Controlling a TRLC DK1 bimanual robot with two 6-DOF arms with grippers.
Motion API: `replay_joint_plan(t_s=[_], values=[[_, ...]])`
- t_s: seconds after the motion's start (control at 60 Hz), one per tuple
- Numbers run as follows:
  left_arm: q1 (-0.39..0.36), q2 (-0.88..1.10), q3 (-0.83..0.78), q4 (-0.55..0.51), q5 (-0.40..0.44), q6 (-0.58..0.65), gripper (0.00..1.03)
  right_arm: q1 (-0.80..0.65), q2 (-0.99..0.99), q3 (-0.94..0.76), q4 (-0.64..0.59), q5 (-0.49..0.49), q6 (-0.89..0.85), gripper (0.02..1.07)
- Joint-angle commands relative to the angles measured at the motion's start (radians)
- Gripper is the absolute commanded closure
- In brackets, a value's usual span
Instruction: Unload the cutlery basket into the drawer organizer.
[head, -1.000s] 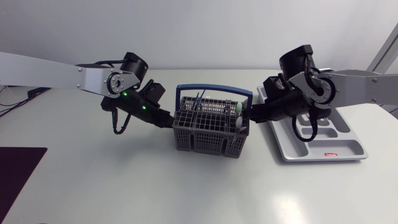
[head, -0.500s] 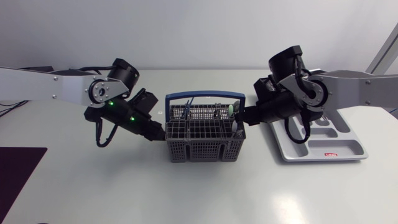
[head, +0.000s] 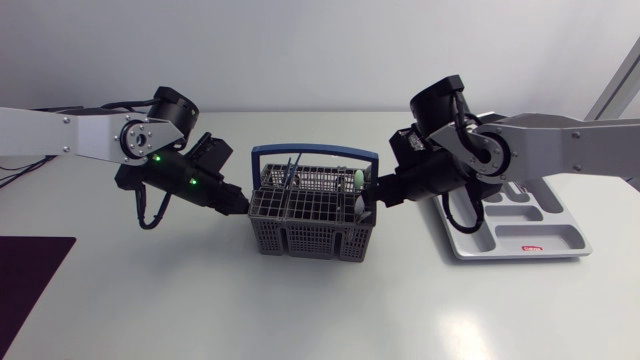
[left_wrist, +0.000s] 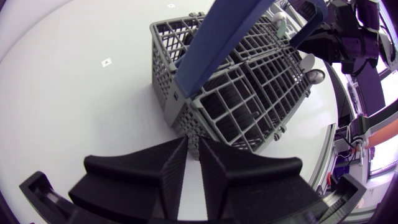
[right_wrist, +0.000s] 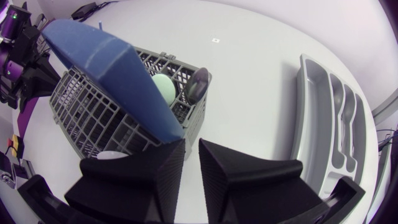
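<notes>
Now, starting from the left of the head view, the left gripper (head: 240, 205) is found at the 9 o'clock side of the basket (head: 310, 225). In the left wrist view its fingers are drawn nearly together, with only a thin slit between them, and they appear to be clamped on the basket's grey wall at an upper corner.

Over the last second the basket has been shifted leftward across the table (head: 200, 300) and turned a little, and both arms have been carried along with it. It now stands at the middle of the table, upright, with its blue handle (head: 315, 152) raised. The cutlery is still inside. A pale green spoon (head: 357, 180) and a metal spoon (right_wrist: 199, 81) are seen standing in the compartments nearest the right arm.

The right gripper (head: 378, 190) is set at the basket's 2 o'clock corner. Its fingers are likewise almost together and seem to be pinched on the wall just under the handle's end.

The organizer (head: 500, 255) lies at 3 o'clock from the basket, well apart from it, and no cutlery can be seen in it. Because the basket has been taken away from the organizer rather than toward it, the unloading itself is judged not yet begun. This step is taken to be repositioning only.
</notes>
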Motion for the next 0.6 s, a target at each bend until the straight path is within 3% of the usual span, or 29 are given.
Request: replay_joint_plan(t_s=[0.0, 0.067, 0.217, 0.433, 0.583], values=[[-0.018, 0.012, 0.027, 0.034, 0.054, 0.021, 0.87, 0.026, 0.034, 0.001, 0.001, -0.024, -0.011, 0.82], [-0.008, 0.009, 0.024, 0.034, 0.054, 0.03, 0.85, 0.019, 0.019, -0.014, 0.001, -0.001, -0.023, 0.72], [0.043, -0.036, -0.007, 0.034, 0.054, 0.061, 0.84, -0.02, -0.064, -0.065, 0.0, 0.006, -0.056, 0.21], [0.114, -0.202, -0.059, 0.032, 0.053, 0.101, 0.84, -0.067, -0.205, -0.139, -0.019, -0.002, -0.114, 0.17], [0.091, -0.335, -0.084, 0.019, 0.007, 0.105, 0.84, -0.093, -0.282, -0.182, -0.046, -0.022, -0.143, 0.14]])
